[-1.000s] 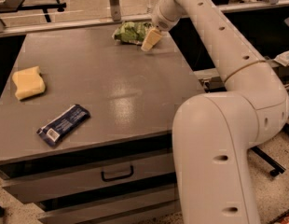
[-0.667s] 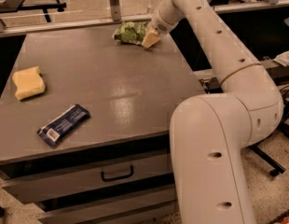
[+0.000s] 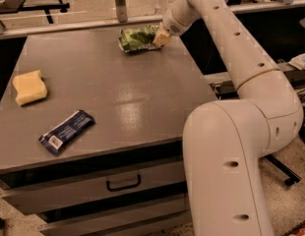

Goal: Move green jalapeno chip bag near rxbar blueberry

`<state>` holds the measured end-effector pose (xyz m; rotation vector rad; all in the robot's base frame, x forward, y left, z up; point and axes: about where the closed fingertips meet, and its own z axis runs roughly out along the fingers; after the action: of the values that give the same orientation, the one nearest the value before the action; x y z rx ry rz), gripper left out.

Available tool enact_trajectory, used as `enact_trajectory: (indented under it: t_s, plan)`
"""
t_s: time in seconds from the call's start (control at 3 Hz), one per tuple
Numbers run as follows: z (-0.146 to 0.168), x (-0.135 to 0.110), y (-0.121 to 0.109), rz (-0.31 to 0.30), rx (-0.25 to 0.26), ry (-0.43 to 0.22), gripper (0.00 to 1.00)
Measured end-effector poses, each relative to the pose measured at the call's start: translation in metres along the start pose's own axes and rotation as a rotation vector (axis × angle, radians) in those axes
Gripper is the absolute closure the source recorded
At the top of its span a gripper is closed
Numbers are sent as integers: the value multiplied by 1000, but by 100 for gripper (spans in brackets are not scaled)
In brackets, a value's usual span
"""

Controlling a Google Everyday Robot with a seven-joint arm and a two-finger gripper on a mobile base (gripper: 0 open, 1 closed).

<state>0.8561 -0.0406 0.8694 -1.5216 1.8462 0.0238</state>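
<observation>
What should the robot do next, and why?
Probably carry the green jalapeno chip bag to the rxbar blueberry: the gripper is closed on its end by the far edge of the table, and the rxbar blueberry lies away near the front.

Cream claw (image 3: pixel 161 36) at green bag (image 3: pixel 137 37); navy bar (image 3: pixel 67 131)

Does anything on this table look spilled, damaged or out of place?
Nothing stands out. The green chip bag lies crumpled at the far edge of the table with the gripper at its right end; the blue bar lies at an angle near the front left, the yellow sponge behind it.
</observation>
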Motion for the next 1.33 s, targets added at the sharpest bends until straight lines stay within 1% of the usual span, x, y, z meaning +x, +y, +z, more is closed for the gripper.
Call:
enact_trajectory:
  t_s: [0.33, 0.67, 1.0, 1.33]
  plan:
    - [-33, -18, 24, -65, -77, -55, 100]
    - [-85, -42, 40, -120, -84, -124, 100]
    - [-132, -74, 81, -179, -98, -223, 100]
    - [-141, -85, 132, -210, -151, -266, 100]
